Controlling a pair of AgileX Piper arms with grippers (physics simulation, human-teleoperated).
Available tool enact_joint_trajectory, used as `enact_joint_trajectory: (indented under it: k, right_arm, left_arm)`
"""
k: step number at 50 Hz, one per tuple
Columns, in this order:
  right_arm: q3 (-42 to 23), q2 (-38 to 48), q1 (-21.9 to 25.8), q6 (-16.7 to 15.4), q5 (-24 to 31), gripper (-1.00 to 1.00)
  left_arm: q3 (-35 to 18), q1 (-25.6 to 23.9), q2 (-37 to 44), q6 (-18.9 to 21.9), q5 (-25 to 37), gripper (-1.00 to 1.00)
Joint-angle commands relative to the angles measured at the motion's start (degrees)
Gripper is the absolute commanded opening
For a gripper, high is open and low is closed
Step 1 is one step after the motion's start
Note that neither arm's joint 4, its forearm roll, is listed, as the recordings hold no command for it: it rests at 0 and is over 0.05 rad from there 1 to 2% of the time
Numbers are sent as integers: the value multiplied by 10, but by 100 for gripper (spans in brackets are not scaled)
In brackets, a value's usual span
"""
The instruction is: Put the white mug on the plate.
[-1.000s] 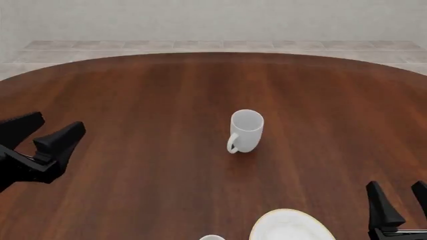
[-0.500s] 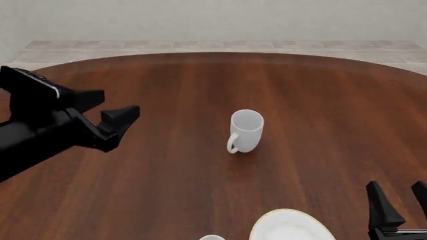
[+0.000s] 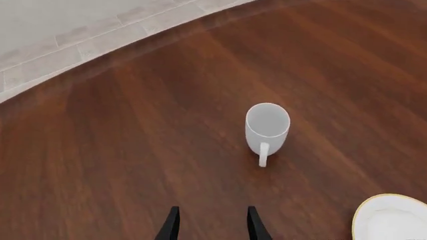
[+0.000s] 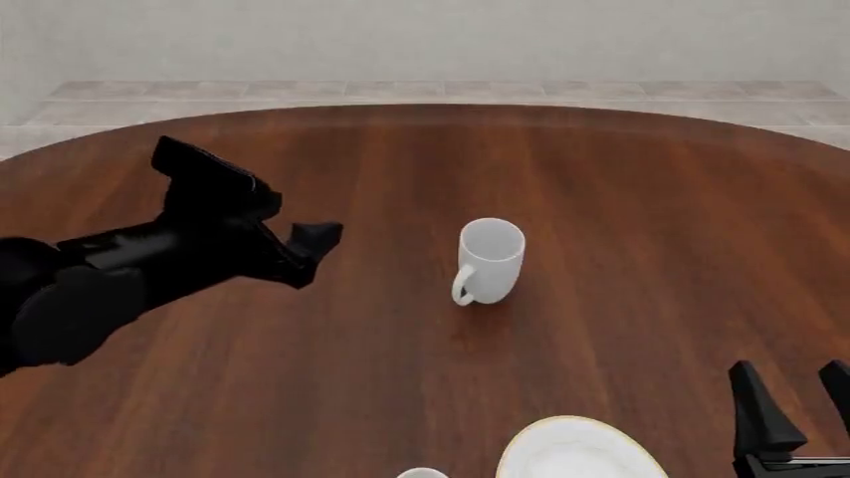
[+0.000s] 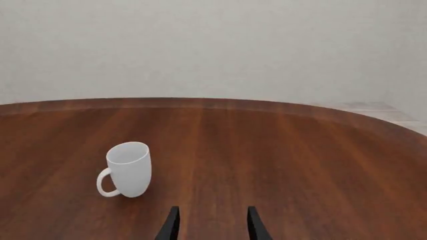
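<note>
Looking along the left gripper (image 3: 211, 224), open and empty, the mug (image 3: 267, 127) stands upright ahead, handle toward it, plate (image 3: 392, 218) aside. From the front, this arm is nearer. The right gripper (image 5: 211, 223), also open and empty, sees the mug far ahead.

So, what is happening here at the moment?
Two robot arms work at a wooden table. The white mug stands upright and alone near the middle, with nothing touching it. The left end effector is open, in the air to the left of the mug and pointing at it. The right end effector is open too, low at the near right. The plate lies at the near edge, without the mug on it yet.
</note>
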Motion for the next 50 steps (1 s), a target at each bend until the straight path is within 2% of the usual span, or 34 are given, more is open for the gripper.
enact_joint_trajectory:
  k: [1,18,34,50]
  right_arm:
    - [0,1,0,0,-2,100]
    - [0,1,0,0,-2,100]
    - [0,1,0,0,-2,100]
    - [0,1,0,0,-2,100]
  left_arm:
    - [-9,-11,60,8,-21,100]
    - [-37,-21,136,14,-32,100]
    - [-91,-31,222,-3,-40,100]
    - [-130,-36,285,-3,-54,100]
